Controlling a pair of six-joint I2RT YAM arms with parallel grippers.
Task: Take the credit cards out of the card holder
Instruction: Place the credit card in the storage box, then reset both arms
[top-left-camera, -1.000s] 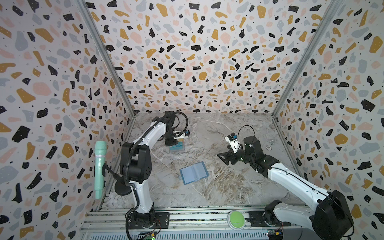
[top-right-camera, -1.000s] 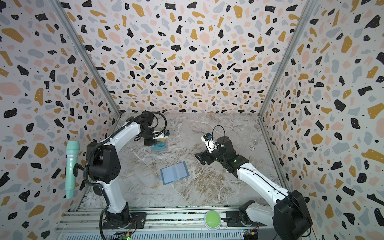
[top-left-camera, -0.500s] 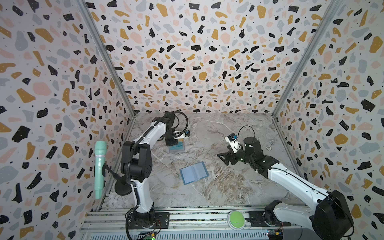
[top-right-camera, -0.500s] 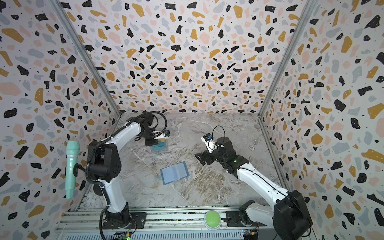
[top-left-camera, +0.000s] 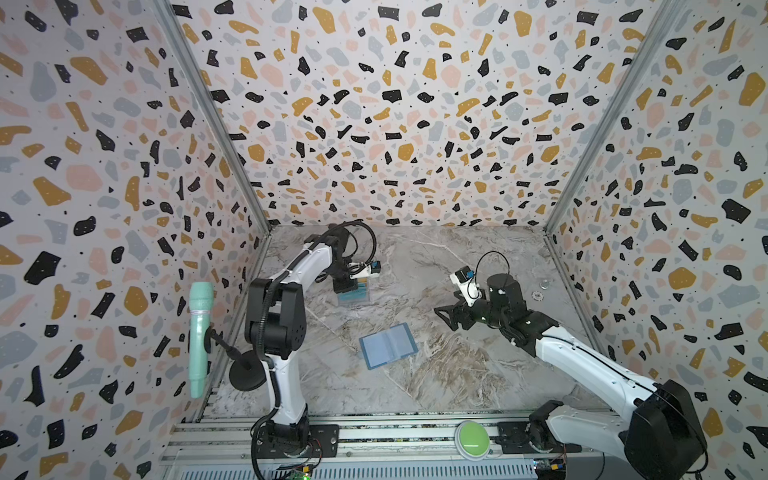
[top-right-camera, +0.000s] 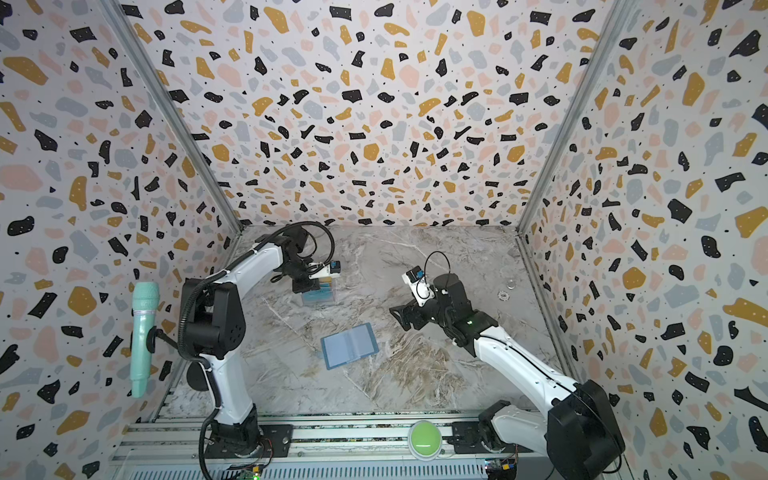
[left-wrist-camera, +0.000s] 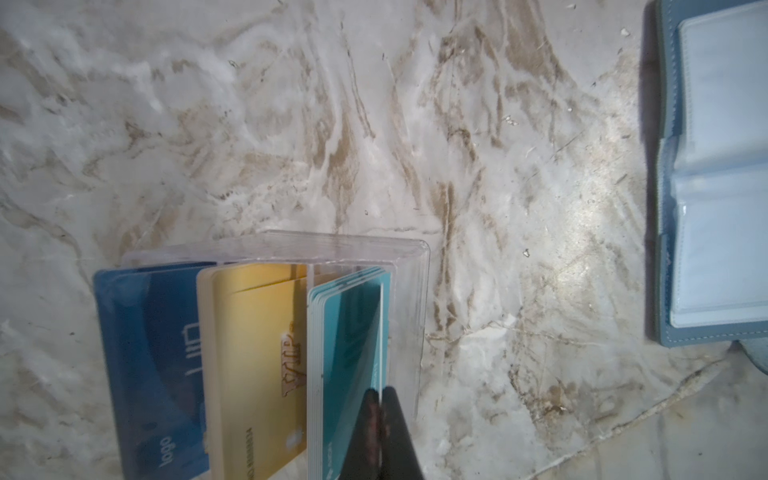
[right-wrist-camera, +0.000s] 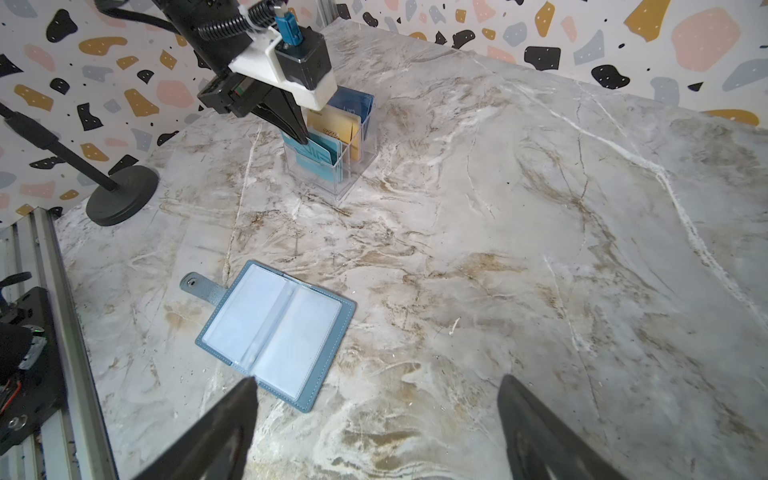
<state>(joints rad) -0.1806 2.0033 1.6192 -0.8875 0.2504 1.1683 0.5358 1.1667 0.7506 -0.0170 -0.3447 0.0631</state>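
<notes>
The card holder (top-left-camera: 388, 345) lies open and flat near the middle of the table (top-left-camera: 478, 374), clear sleeves facing up. Its snap tab (right-wrist-camera: 195, 286) sticks out on the side toward the left edge.

Well apart from it, toward the back left corner, stands a clear case (top-right-camera: 319, 294) with upright dividers. Its compartments hold a stack of teal cards (left-wrist-camera: 349, 353), gold cards (left-wrist-camera: 257, 353) behind them, and a blue card (left-wrist-camera: 149, 353) at the rear. The cards stick up out of the case, so their upper parts are free.

The left claw (left-wrist-camera: 380, 419) points down into the teal compartment, its fingers pressed together at the top edge of the foremost teal card. Whether that card is pinched between them cannot be told.

The right claw (right-wrist-camera: 377, 379) is spread wide and hangs above the table to the right of the card holder, touching nothing.

A mint-green microphone (top-left-camera: 200, 336) on a black stand (right-wrist-camera: 122, 193) sits at the left edge. Two small round bits (top-left-camera: 538, 295) lie near the right edge. A green button (top-left-camera: 471, 439) sits on the front rail.
</notes>
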